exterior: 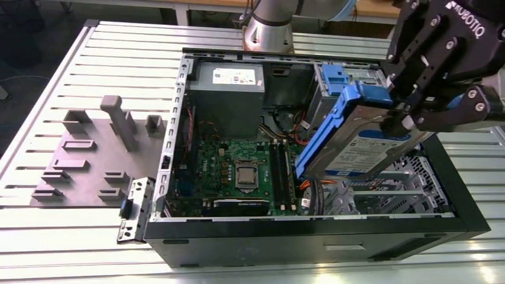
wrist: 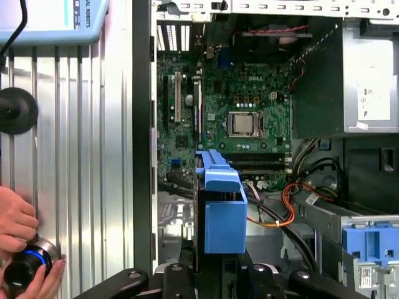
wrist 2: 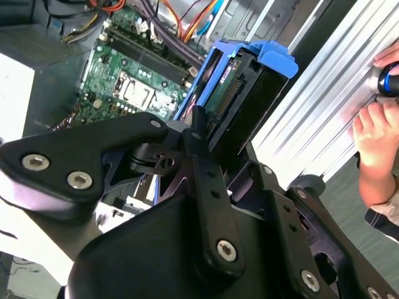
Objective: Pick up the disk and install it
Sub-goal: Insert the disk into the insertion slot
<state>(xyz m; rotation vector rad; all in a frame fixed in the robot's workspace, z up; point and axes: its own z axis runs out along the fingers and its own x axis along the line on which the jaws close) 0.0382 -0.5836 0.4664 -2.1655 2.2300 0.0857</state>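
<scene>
The disk (exterior: pixel 347 151), a flat silver hard drive with a white-and-blue label and blue plastic rails, hangs tilted in the air over the open black computer case (exterior: pixel 316 242). The case lies on the slatted metal table (exterior: pixel 79 236) close to the near edge in the exterior view. The black jaws are clenched on the drive's upper part, so its lower end hangs unsupported.

At the exterior view's left, the grey fixture block with upright pegs (exterior: pixel 94 154) stands well apart from the drive, and I see no risk there. Next comes the green motherboard (exterior: pixel 240 171) with its exposed processor. The drive's low corner hangs near its right edge. A slip in the grip or too steep a descent would, I judge, strike the board or the memory slots.

Just below the drive run orange and black cables (wrist: pixel 283 208). These could snag a blue rail, twist the drive in the grip, or get pinched under it.

Further right is the silver metal drive cage (exterior: pixel 379 195). With the drive this tilted, its rails probably would not meet the guides squarely. It could jam or scrape, and pushing on would strain the connector end (wrist 2: pixel 227 93).

Outside the case wall, a person's hand (wrist: pixel 19 230) rests on the table around a black knob with a blue ring (wrist: pixel 28 265). A wide swing of the arm that way could reach it.
</scene>
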